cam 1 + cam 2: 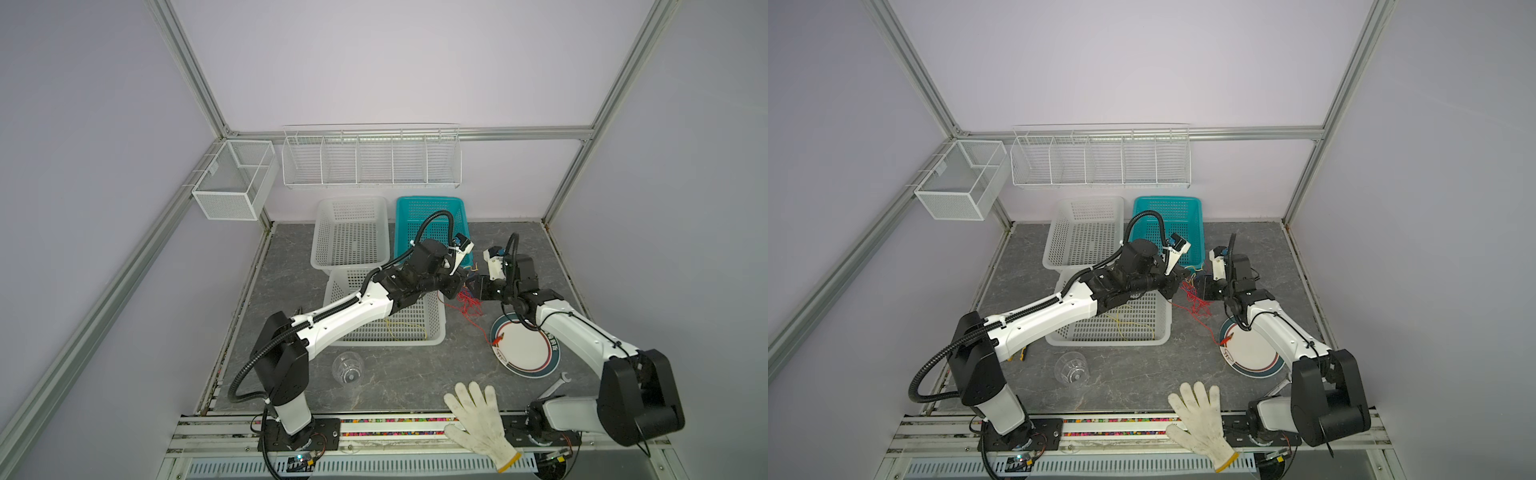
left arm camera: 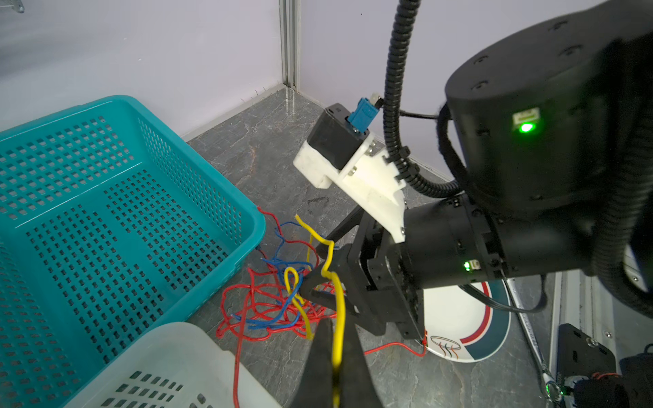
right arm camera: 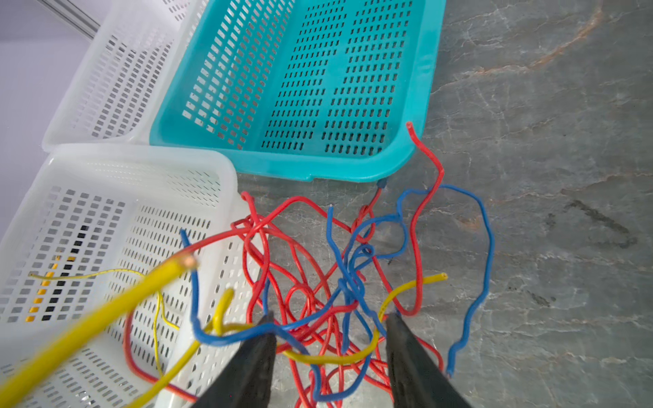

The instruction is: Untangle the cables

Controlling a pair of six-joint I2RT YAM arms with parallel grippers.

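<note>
Left wrist view: left end effector (image 2: 335, 339) pinching yellow cable (image 2: 338, 303); right end effector (image 3: 330, 316) spread, straddling cables (image 3: 318, 282).

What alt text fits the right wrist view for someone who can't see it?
The right claw stands open astride a tangle of red, blue and yellow cables on the grey marbled table. Beyond lie a teal basket, a far white basket and a near white basket, which a blurred yellow cable crosses.
</note>
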